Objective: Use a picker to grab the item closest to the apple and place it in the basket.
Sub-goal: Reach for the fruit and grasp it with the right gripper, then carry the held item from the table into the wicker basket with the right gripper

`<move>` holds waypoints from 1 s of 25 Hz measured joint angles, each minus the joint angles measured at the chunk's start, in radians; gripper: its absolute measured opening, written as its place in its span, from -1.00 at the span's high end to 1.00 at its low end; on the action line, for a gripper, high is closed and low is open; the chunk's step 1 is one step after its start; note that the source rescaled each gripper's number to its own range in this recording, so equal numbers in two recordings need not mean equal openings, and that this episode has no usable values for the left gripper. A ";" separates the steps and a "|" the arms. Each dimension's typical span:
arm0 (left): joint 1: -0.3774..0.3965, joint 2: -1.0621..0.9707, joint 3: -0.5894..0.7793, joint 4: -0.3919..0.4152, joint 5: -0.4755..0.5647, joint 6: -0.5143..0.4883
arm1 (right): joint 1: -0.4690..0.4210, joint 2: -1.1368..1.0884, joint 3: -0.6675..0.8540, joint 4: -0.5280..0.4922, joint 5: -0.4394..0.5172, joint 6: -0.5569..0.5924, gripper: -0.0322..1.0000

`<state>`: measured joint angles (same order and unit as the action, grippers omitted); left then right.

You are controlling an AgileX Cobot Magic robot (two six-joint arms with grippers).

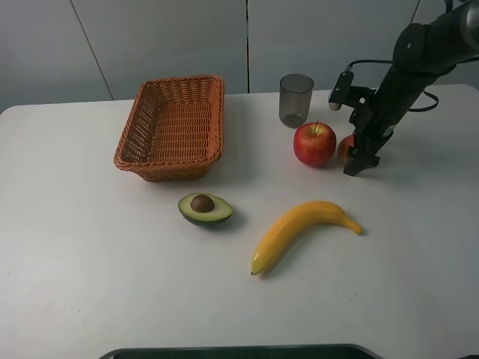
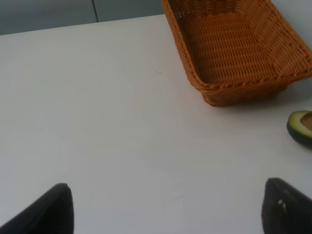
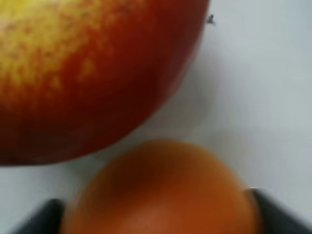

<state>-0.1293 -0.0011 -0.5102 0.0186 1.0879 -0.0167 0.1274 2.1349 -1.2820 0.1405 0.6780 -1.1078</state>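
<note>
A red apple (image 1: 314, 143) sits right of centre on the white table. A small orange-red fruit (image 1: 346, 147) lies against its right side, partly hidden by my right gripper (image 1: 358, 161), which reaches down to the table there. In the right wrist view the orange fruit (image 3: 161, 190) fills the space between the two dark fingertips (image 3: 275, 214), which meet both its sides, with the apple (image 3: 92, 73) just beyond. The wicker basket (image 1: 174, 166) stands empty at the back left. My left gripper (image 2: 165, 209) hangs open over bare table, near the basket (image 2: 234, 87).
A grey cup (image 1: 296, 99) stands behind the apple. A halved avocado (image 1: 204, 209) lies in front of the basket, and a banana (image 1: 299, 228) lies in front of the apple. The avocado (image 2: 301, 126) also shows at the left wrist view's edge.
</note>
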 joint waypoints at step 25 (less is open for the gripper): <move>0.000 0.000 0.000 0.000 0.000 -0.002 | 0.000 -0.179 0.000 -0.054 0.162 0.252 0.92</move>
<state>-0.1293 -0.0011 -0.5102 0.0186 1.0879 -0.0188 0.1274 1.9560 -1.2820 0.0868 0.8398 -0.8560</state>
